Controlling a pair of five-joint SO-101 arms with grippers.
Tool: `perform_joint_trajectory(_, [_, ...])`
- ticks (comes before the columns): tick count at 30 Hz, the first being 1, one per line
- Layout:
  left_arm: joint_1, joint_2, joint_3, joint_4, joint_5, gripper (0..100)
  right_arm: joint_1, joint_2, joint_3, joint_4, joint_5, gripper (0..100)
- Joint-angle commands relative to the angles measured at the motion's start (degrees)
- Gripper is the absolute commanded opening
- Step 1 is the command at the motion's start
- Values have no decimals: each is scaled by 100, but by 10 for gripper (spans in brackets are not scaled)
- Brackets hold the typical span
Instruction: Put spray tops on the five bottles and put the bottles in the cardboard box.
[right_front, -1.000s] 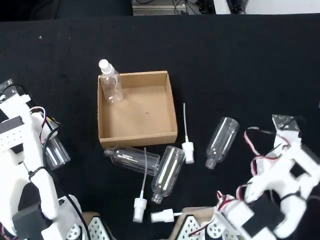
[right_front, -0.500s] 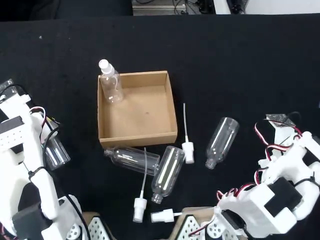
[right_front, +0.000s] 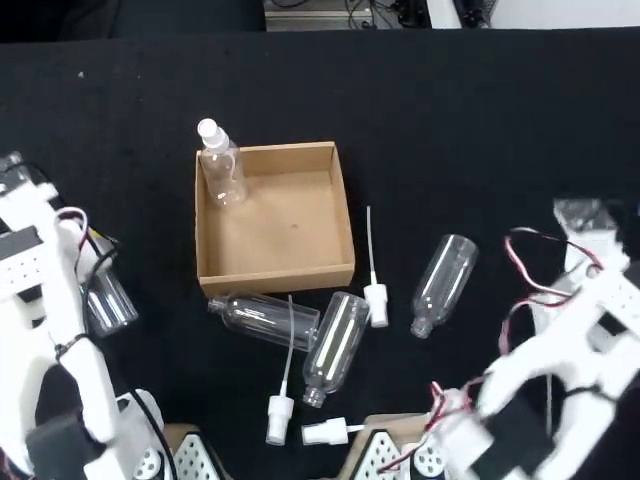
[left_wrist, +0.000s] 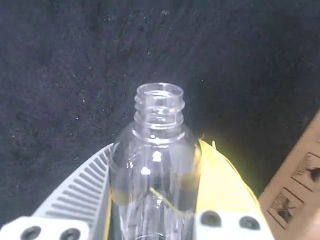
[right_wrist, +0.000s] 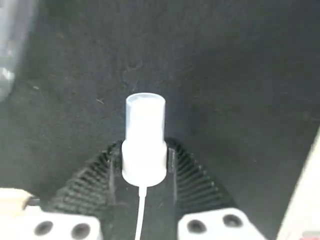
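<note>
each gripper clamped on one part, bottle and spray top apart

the left gripper grips a clear, uncapped bottle by its shoulders, threaded neck bare, just beside the cardboard box. the right gripper pinches a white spray top at its collar, its thin tube trailing back between the fingers. one capped bottle stands in a far corner of the box. three clear bottles lie on the black table by the box's near side, among three loose spray tops.
</note>
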Motion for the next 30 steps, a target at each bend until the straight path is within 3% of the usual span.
perform_joint_trajectory(1, [57,-782,-945,580,-18,60,-1011,-1578,-796,484,-1407,13])
perform_joint_trajectory(8, [154,-2382,-716,396,-18,60,-2804,-2132,-2668,1292,-3525,15])
perform_joint_trajectory(13, [998,-3719,84,-246,-18,60,-3991,-2062,-4066,1336,-4870,15])
perform_joint_trajectory(18, [1842,-5292,1297,-862,-18,60,-5073,-2018,-4954,1301,-5310,15])
perform_joint_trajectory(30, [3547,-8053,3380,-1916,-9,62,-6875,-2026,-4954,-440,-5749,15])
